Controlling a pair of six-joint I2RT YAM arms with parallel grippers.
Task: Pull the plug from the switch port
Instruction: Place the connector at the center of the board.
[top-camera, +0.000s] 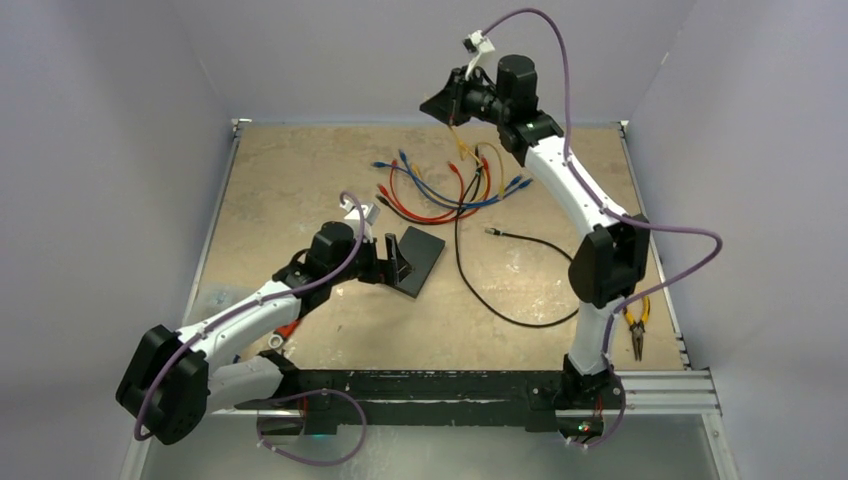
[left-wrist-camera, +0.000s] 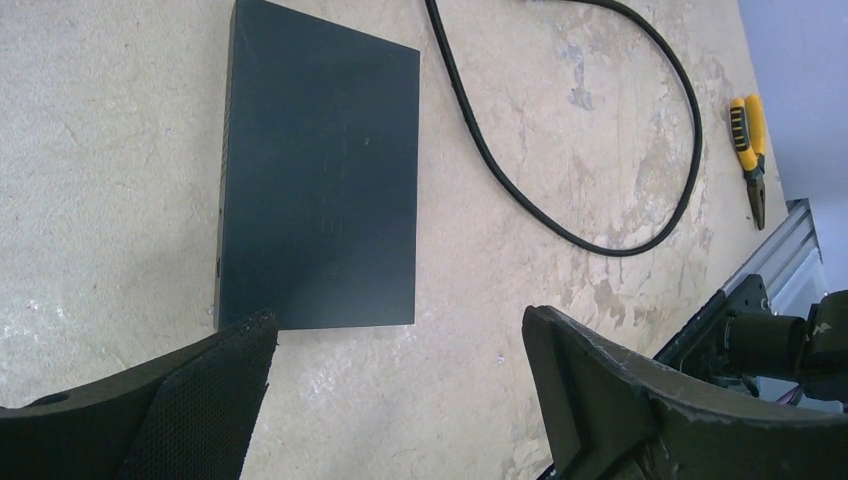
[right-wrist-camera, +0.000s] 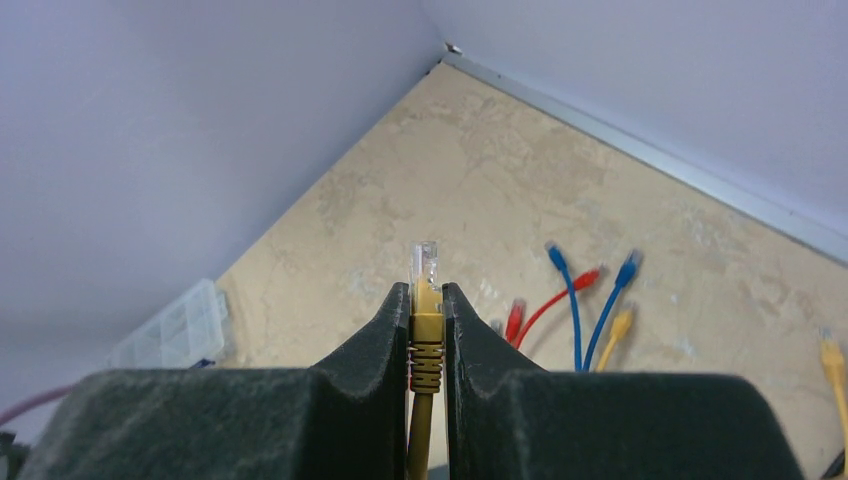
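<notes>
The switch is a flat matte black box lying on the table, also in the left wrist view. My left gripper is open, fingers apart just short of the switch's near end, touching nothing. My right gripper is raised high at the back of the table. It is shut on a yellow plug with a clear tip; its yellow cable hangs down toward the cable pile. No plug shows in the switch.
A pile of red, blue and yellow patch cables lies behind the switch. A black cable loops to its right. Yellow-handled pliers lie at the right edge. A clear plastic box sits far left.
</notes>
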